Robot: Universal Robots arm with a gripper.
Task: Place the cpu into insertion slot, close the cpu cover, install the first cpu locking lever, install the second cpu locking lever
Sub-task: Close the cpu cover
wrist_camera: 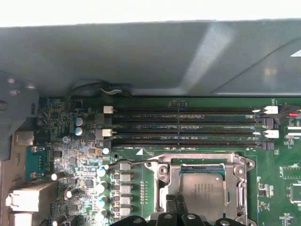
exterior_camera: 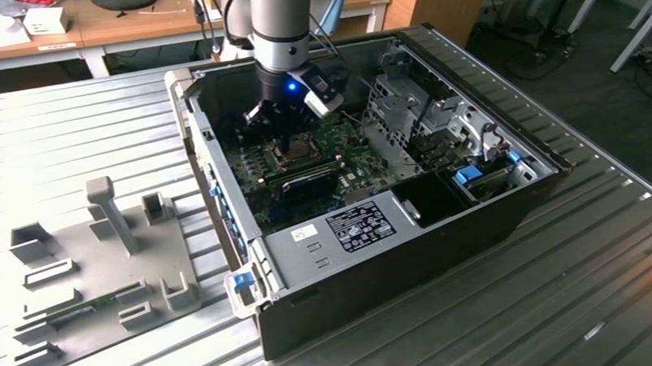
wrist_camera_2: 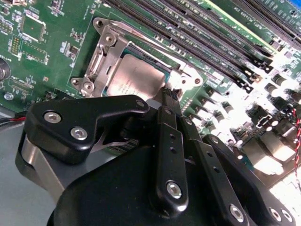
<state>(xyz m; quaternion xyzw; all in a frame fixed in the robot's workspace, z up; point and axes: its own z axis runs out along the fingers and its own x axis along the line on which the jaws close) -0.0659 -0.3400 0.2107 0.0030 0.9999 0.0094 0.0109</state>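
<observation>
Down inside the computer case (exterior_camera: 395,286), your gripper (wrist_camera_2: 170,95) stands at the socket (wrist_camera: 243,163) edge, fingers (wrist_camera: 171,205) narrow and together, chip (wrist_camera_2: 134,80) seated there, metal frame (wrist_camera: 164,184) flat around it, one corner hidden behind the fingers, what the tips touch you cannot make out.

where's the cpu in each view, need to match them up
exterior view: cpu mid-board inside the open computer case.
second wrist view: cpu framed by the cpu cover.
first wrist view: cpu inside that same frame.
Shared landmark: the long black memory slots beside it.
</observation>
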